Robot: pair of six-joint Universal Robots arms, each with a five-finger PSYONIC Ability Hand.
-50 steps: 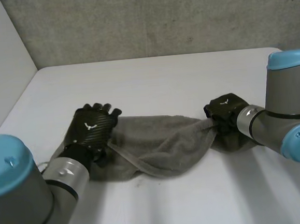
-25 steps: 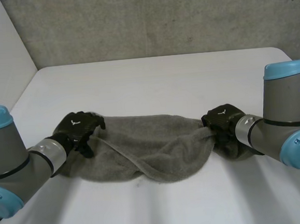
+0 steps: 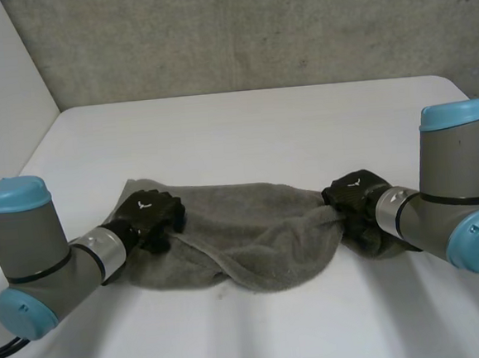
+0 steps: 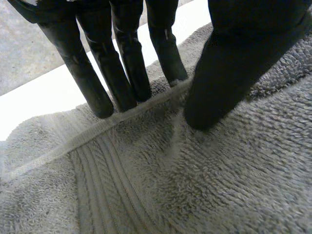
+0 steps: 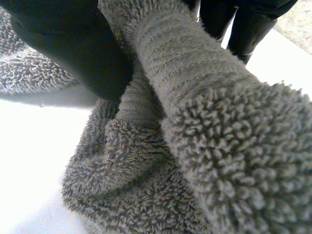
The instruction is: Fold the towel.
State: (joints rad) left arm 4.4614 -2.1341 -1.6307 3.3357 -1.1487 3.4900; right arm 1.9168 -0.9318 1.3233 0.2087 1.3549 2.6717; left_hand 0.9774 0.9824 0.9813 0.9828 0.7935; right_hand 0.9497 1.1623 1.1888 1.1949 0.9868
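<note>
A grey towel [image 3: 244, 237] lies crumpled across the white table [image 3: 244, 129], stretched between my two hands. My left hand [image 3: 148, 213] rests on its left end. In the left wrist view the fingers [image 4: 122, 73] stand on the far side of the towel's hem [image 4: 97, 129] and the thumb [image 4: 229, 63] presses the pile on the near side, pinching the hem between them. My right hand [image 3: 355, 191] is shut on the towel's right end. There a thick roll of towel [image 5: 195, 146] runs between the thumb [image 5: 63, 44] and the fingers [image 5: 248, 29].
A grey wall [image 3: 236, 30] closes off the back of the table, and a pale wall [image 3: 0, 90] runs along its left side. Bare white tabletop lies behind and in front of the towel.
My left hand came down from above the towel's left end, its spread fingers closing onto the hem, and the left arm swung outward. The right hand stayed put, holding its end.
</note>
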